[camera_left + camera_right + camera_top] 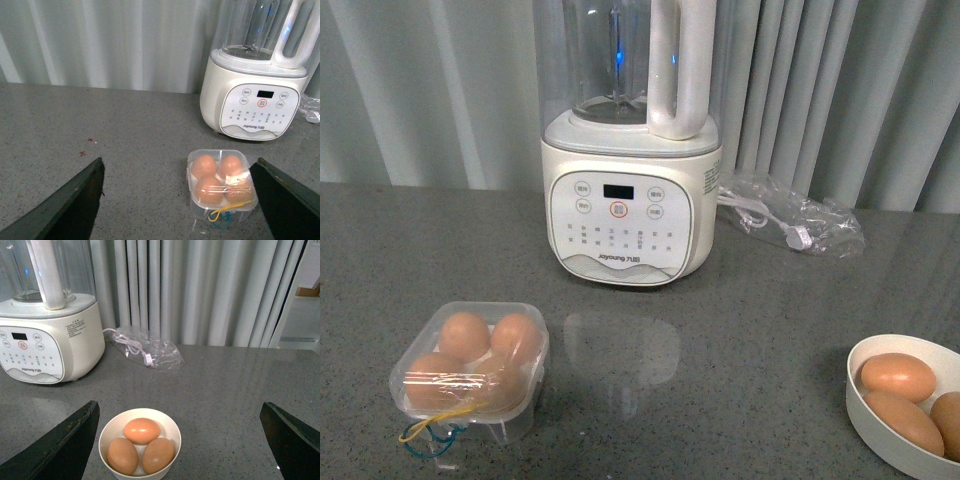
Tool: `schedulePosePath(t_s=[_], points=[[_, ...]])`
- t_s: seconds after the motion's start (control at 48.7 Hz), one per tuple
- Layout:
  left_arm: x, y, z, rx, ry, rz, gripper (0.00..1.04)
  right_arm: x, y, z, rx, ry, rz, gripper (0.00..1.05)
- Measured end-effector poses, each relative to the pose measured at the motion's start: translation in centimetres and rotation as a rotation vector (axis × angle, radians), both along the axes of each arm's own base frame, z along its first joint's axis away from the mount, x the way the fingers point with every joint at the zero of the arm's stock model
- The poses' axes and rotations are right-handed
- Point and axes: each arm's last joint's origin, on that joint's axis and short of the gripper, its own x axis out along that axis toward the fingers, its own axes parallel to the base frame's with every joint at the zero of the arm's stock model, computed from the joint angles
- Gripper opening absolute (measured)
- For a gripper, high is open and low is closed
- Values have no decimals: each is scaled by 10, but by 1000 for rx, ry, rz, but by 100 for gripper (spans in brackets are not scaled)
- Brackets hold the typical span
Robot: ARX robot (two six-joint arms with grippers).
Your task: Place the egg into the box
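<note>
Eggs are what matter here, and three loose ones lie in the white bowl (102, 440) on the right side of the grey counter (740, 350); the farthest candidate is the egg (142, 430) lying crosswise against the other two. Nothing marks one out from the others. I'd judge any of them light, smooth and a bit slippery, with a shell that cracks under a hard pinch, so the hold should be gentle and across the narrow middle, coming down from above where the bowl's wall doesn't get in the way.

Over on the left, the box (415, 362) already looks full: four eggs show in its cells, and the clear lid seems to be down over them, though the glare makes that hard to be sure of. Yellow and blue bands (430, 430) trail from its front edge. If so, the job looks close to done, or there's no free cell left.

The right claw (180, 450) hangs short of the bowl with its fingers (65, 445) spread wide, gripping nothing and touching nothing. The left claw (180, 200) is likewise spread wide, held back short of the box without contact, empty.

Behind everything stands a cream blender (632, 215) with its cord in a plastic bag (800, 222), well clear of both.
</note>
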Motion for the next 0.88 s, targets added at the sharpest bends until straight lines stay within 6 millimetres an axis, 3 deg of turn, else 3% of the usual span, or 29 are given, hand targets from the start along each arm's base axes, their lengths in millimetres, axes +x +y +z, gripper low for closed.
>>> schedulePosePath(t_s=[0.883], points=[[0, 0, 0, 1, 0, 0, 98, 0, 0, 0, 0, 0, 0, 97]])
